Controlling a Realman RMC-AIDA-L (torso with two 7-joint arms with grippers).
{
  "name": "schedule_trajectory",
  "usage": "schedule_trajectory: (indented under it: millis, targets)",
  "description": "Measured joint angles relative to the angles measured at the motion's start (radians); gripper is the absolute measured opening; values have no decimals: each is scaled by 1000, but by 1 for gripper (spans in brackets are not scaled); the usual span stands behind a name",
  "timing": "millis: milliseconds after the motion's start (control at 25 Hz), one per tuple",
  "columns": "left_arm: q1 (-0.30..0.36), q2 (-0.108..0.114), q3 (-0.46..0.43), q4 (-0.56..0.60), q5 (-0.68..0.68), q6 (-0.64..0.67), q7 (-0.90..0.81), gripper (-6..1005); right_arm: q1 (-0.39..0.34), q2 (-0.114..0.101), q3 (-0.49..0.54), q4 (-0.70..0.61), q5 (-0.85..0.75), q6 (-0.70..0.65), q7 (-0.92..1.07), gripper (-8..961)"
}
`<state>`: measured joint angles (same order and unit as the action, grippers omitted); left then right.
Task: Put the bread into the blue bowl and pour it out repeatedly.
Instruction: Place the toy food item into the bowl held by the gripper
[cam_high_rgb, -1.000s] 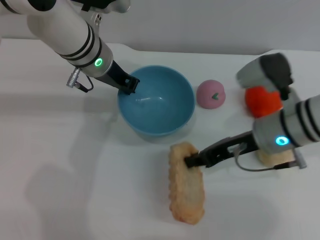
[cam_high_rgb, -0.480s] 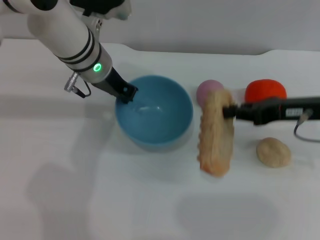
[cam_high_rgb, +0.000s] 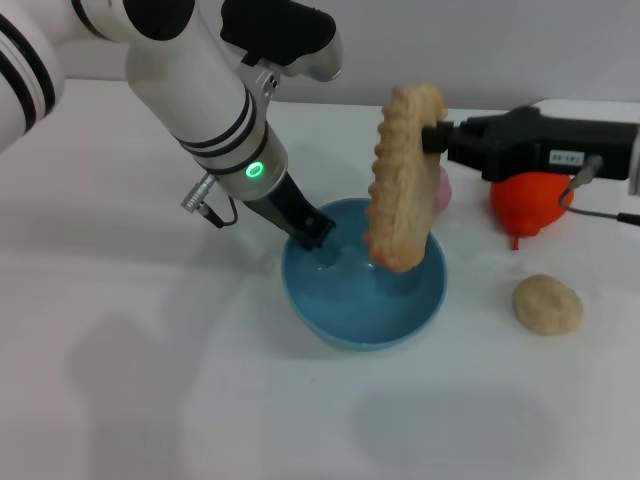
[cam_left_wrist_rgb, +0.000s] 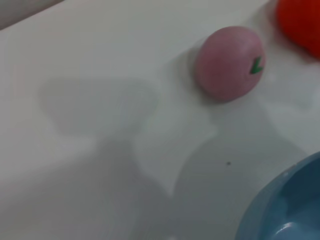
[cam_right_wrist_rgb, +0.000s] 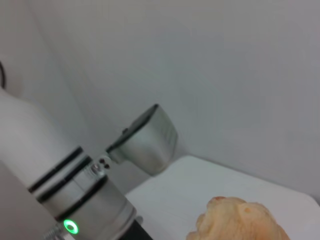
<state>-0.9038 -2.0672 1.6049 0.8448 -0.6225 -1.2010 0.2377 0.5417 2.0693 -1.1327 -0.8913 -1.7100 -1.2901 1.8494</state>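
Observation:
The bread hangs nearly upright above the blue bowl, its lower end just over the bowl's inside. My right gripper is shut on the bread's upper part, reaching in from the right. My left gripper grips the bowl's far left rim. The bowl sits on the white table at centre. The left wrist view shows a piece of the bowl's rim. The right wrist view shows the bread's top end and the left arm.
A pink round fruit sits just behind the bowl, mostly hidden by the bread; it shows in the left wrist view. A red-orange fruit lies to the right and a small beige bun at front right. The table's far edge runs behind.
My right gripper lifted the bread off the table and carried it left, up over the bowl. My left gripper moved the bowl right and nearer.

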Motion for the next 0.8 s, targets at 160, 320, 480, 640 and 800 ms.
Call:
schedule_trajectory:
  millis: [160,320,480,640,800]
  targets:
    - [-2,1,-9,3,-7,3,0,-1,4,3,-25,23,-44,54,-1,84]
    - [1,4,-17,15,-16,8,0,-1,-2,4,-94,28,-63,122,-1,89]
    - [4,4,-18,28,-22,9,10,-1,4,3,-188,34,-66,200,4,120]
    - [6,6,-17,28,-19,24,14,-1,9,3,-227,32,-67,231,8,152]
    - [11,8,-17,28,-12,47,14,0,-2,3,-213,15,-55,232,8,183]
